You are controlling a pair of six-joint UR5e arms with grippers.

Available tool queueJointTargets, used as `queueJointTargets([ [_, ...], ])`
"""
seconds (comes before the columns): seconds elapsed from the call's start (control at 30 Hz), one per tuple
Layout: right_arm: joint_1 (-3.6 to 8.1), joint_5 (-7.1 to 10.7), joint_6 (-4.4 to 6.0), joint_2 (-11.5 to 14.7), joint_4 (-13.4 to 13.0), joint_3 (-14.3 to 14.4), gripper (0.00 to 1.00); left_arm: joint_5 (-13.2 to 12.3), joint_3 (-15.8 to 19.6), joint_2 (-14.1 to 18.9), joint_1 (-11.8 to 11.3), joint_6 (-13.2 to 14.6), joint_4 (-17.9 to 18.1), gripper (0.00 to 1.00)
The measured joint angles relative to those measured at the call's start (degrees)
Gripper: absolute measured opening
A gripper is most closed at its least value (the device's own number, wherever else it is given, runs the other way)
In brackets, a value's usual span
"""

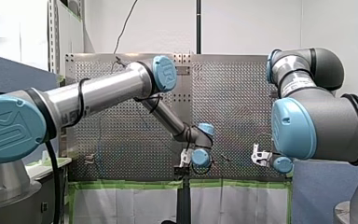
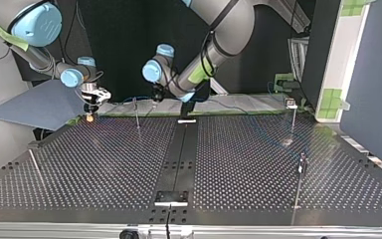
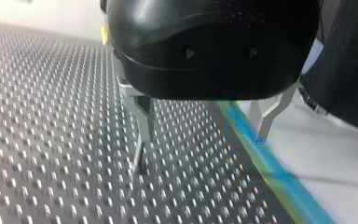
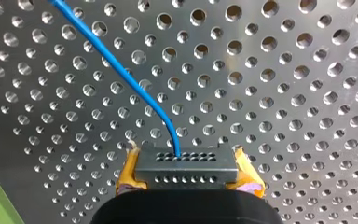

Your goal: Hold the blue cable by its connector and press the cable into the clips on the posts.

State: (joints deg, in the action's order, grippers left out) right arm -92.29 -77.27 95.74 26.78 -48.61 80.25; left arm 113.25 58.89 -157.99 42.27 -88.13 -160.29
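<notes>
Cable: the blue cable (image 4: 121, 70) is running out of the connector (image 4: 186, 169) and away across the perforated table (image 4: 307, 93).
Connector: it is sitting between yellow pads (image 4: 247, 175), near the table's far edge at the top view's left.
Right gripper: the right gripper (image 2: 89, 113) is clamping the connector by both ends.
Left gripper: the left gripper (image 3: 201, 149) is hanging with metal fingers (image 3: 142, 121) spread apart, gripping nothing.
Post: a thin post (image 2: 137, 113) is standing between the two grippers in the top view.

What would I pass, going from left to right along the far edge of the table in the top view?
First my right gripper → thin post → my left gripper → post topped with a clip.
</notes>
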Motion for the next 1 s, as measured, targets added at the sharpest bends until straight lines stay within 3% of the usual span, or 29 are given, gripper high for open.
queueJointTargets([
  [0.27,-0.27,0.0,0.08,-0.06,0.0,0.01,0.0,-2.98,3.94,3.76,1.81,0.7,-0.71,1.0],
  [0.5,-0.38,-0.01,0.08,-0.08,0.0,0.0,0.0,-4.64,6.86,4.56,3.52,2.29,-3.88,1.0],
  [0.77,-0.46,0.0,0.08,-0.09,0.0,0.01,0.0,-5.72,6.48,4.59,5.32,1.2,-4.25,1.0],
  [1.0,-0.54,-0.01,0.08,-0.11,0.08,0.01,0.0,-4.08,4.46,4.59,6.31,-0.74,-3.0,1.0],
])
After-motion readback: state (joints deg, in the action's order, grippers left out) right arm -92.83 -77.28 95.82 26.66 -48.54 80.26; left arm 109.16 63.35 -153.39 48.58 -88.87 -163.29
